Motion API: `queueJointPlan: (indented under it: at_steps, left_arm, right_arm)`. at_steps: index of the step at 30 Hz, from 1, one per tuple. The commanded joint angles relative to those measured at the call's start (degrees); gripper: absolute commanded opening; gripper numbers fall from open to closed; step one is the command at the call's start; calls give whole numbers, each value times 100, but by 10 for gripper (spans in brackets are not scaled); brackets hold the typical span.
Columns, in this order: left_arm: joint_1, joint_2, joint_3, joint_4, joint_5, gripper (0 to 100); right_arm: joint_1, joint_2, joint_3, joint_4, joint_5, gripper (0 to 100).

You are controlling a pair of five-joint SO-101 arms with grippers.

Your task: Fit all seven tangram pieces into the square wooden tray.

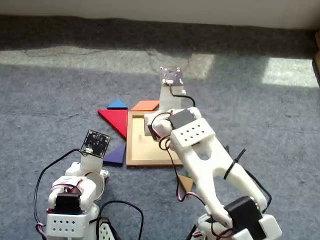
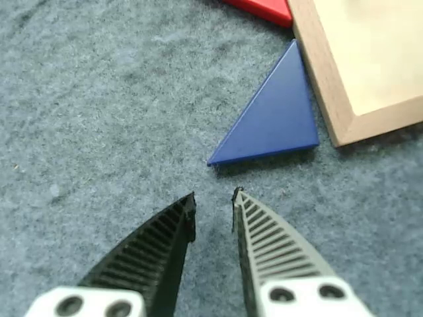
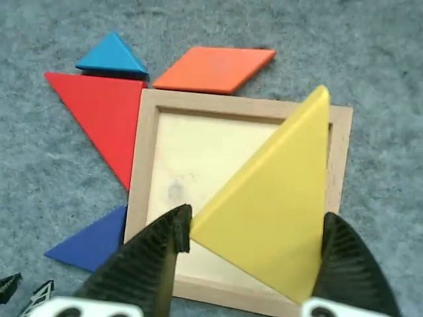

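1. The right gripper was pinching the big yellow triangle by its edges, jaws spread wide to span it.
2. It held that piece above the wooden tray, one tip overhanging the rim. I'd guess this was to line it up with a corner before lowering it.
3. The tray's floor looked bare, so I judged the task barely begun.
4. The red triangle, light blue triangle and orange parallelogram lay on the grey carpet against the tray's outside edges, handy for later.
5. The left gripper hung low over the carpet, jaws slightly parted and holding nothing. It pointed at the dark blue triangle just beside the tray, probably its next pick.
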Motion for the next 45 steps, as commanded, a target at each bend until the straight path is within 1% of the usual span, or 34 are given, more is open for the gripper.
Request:
queueJointPlan:
  at_steps: [1,4,8,11,14,17,20,22,27,32,35,40,45]
  left_arm:
    - [-57,-92,110,26,-18,120]
    - [-57,-92,110,26,-18,120]
    - [-57,-92,110,26,-18,120]
    - [-57,-92,110,26,-18,120]
    - [-57,-92,110,26,-18,120]
    - [-57,-92,110,26,-18,120]
    - [-57,-92,110,26,-18,120]
    - [-57,-92,110,26,-18,120]
    - [-57,-92,110,26,-18,120]
    - [-57,-92,110,26,-18,120]
    - [-57,-92,110,26,-18,120]
    - [-57,-92,110,26,-18,120]
    - [-57,-92,110,26,-18,120]
  right_arm:
    - [-92,488,-690,-101,-105,238]
    - [-84,954,-1059,110,-316,238]
    - [-57,1349,-1411,198,-343,238]
    - [-4,1578,-1437,198,-352,238]
    - [171,1763,-1446,215,-642,238]
    - [347,1842,-1437,233,-659,238]
    - [374,1868,-1437,523,-651,243]
    - [356,1868,-1464,734,-651,272]
    - [286,1868,-1473,1051,-651,430]
    - [4,1833,-1473,1112,-642,434]
    - [-40,1798,-1543,1121,-176,402]
    - [75,1420,-1824,1464,396,225]
    - [295,866,-1815,1464,800,111]
